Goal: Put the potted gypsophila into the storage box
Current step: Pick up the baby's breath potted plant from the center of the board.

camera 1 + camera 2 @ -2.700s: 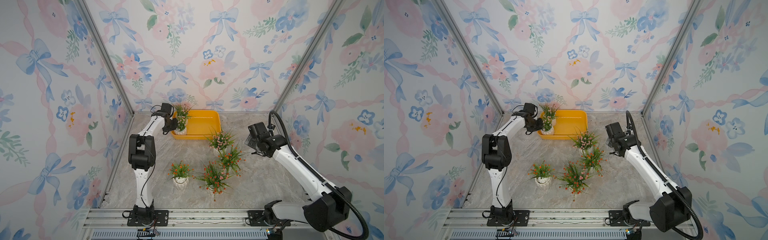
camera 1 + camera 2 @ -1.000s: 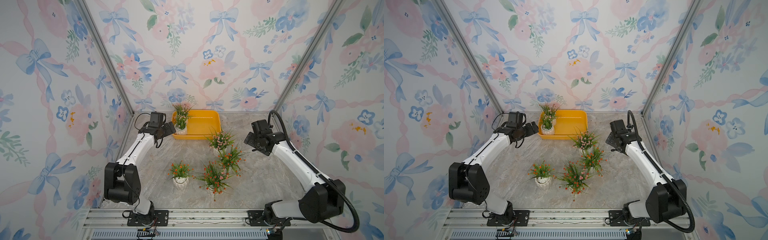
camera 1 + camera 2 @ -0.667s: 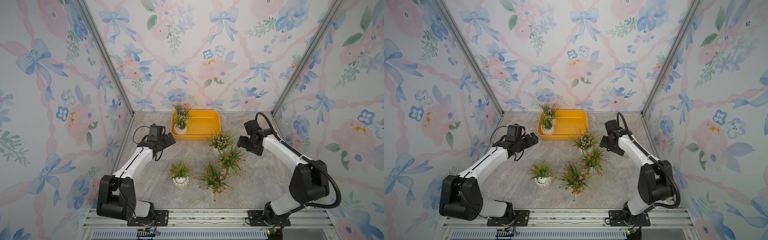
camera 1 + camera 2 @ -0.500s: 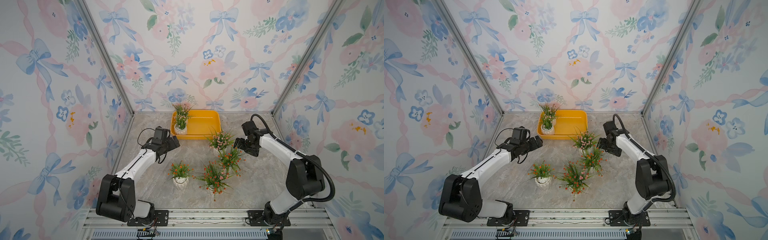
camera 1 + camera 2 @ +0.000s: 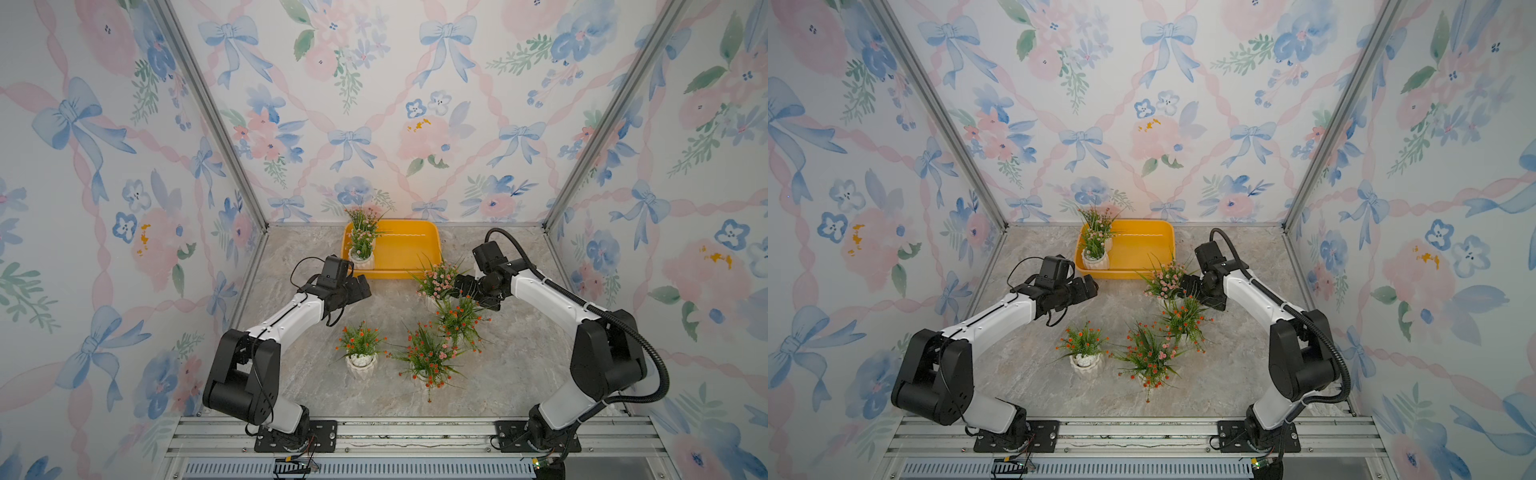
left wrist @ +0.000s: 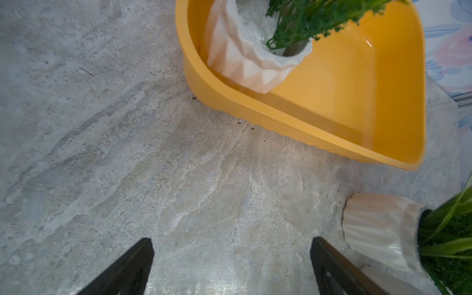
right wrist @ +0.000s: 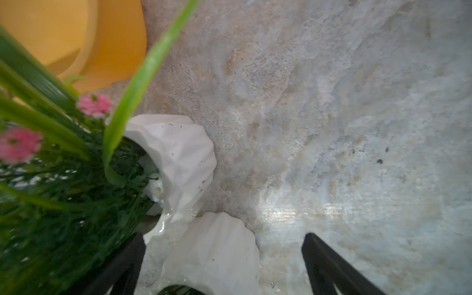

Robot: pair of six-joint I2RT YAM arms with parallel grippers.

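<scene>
While right end effector gapes, pink potted gypsophila just beside it

The storage box is yellow-orange, pots white, flowers pink and orange-red, table marbled grey.

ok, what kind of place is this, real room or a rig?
Most likely a staged robot data-collection booth, not a real room: left arm and right arm bolted to an aluminium rail, bow-print wall panels in metal corner posts, potted gypsophila and a storage box on a marble-look tabletop.
</scene>
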